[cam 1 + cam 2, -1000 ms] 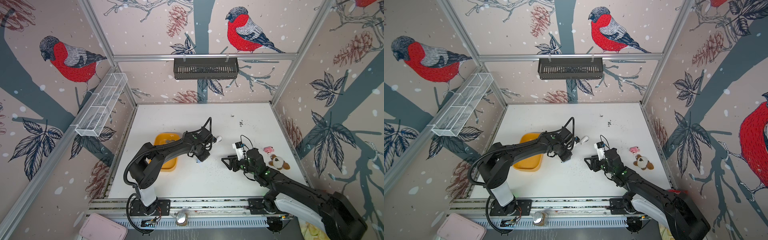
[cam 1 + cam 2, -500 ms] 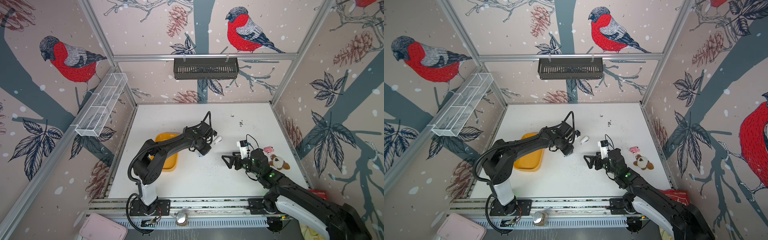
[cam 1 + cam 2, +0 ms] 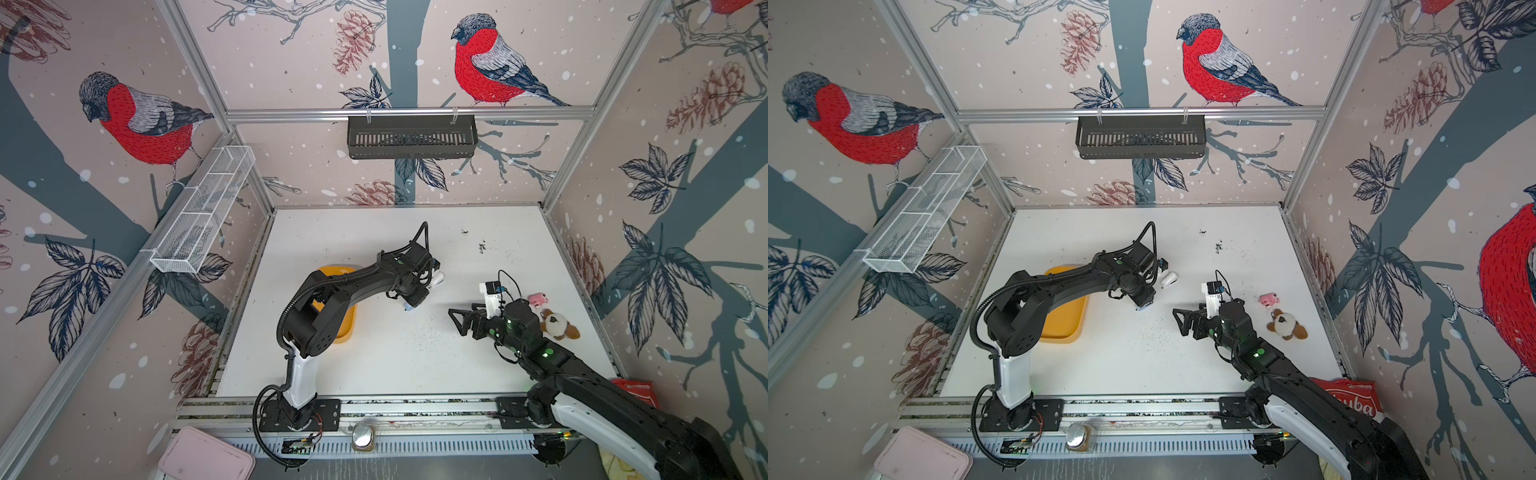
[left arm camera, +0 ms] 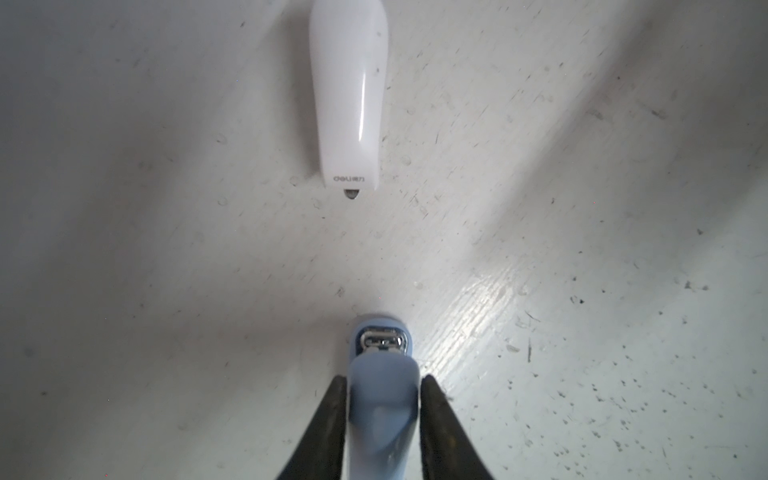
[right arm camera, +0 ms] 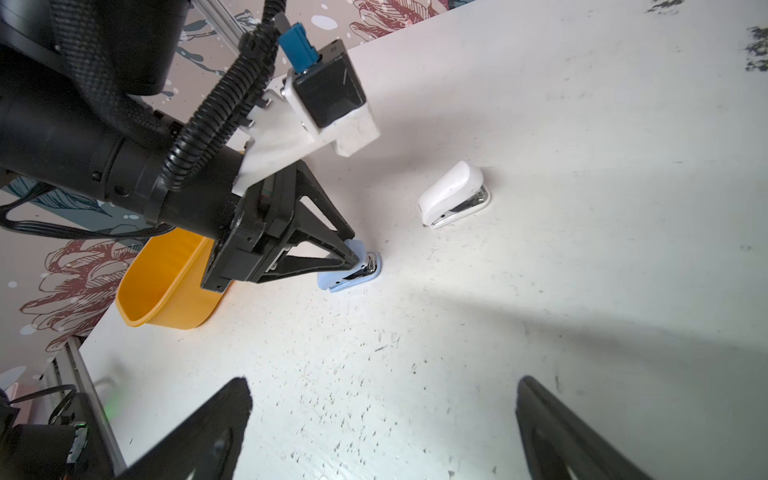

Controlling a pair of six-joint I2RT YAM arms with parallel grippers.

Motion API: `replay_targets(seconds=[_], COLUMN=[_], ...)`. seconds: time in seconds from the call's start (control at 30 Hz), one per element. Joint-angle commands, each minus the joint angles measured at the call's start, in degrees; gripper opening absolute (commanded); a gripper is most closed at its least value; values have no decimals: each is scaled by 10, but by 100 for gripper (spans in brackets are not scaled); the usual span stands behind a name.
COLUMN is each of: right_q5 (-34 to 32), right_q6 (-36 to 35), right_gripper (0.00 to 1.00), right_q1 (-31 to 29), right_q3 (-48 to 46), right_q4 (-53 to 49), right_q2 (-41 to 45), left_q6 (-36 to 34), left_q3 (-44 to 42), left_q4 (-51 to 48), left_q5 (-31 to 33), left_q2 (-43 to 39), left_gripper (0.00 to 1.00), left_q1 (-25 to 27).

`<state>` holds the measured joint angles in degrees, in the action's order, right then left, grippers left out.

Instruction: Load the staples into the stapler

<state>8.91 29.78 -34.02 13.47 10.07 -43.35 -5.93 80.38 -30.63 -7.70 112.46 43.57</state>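
Left gripper (image 4: pixel 384 380) closely flanks the blue stapler (image 5: pixel 347 282), grip uncertain: it should steady the base while the empty, wide-open right gripper (image 5: pixel 384 382) beside that stapler lifts its lid.

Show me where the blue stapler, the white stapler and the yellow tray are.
blue stapler (image 4: pixel 382 395): left wrist view, top cover.
white stapler (image 5: pixel 451 191): right wrist view, top cover.
yellow tray (image 5: pixel 174 282): right wrist view, side wall.
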Motion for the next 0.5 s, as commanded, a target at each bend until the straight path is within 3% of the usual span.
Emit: replay_targets(seconds=[0.0, 0.17, 0.33, 0.47], right_q5=[-5, -4, -10, -38], right_q6=[-1, -4, -11, -13], right_gripper=[100, 100, 100, 100], right_q1=[1, 2, 2, 2], right_q3=[-2, 1, 10, 24], right_q4=[7, 7, 0, -8], right_q2=[1, 2, 5, 10], left_q6=[3, 25, 72, 117], left_q3=[0, -18, -67, -143], left_q4=[3, 24, 60, 122], left_q5=[-5, 6, 29, 57], left_q2=[-7, -45, -123, -213], left_gripper=[47, 70, 78, 91], left_q1=[0, -1, -12, -40])
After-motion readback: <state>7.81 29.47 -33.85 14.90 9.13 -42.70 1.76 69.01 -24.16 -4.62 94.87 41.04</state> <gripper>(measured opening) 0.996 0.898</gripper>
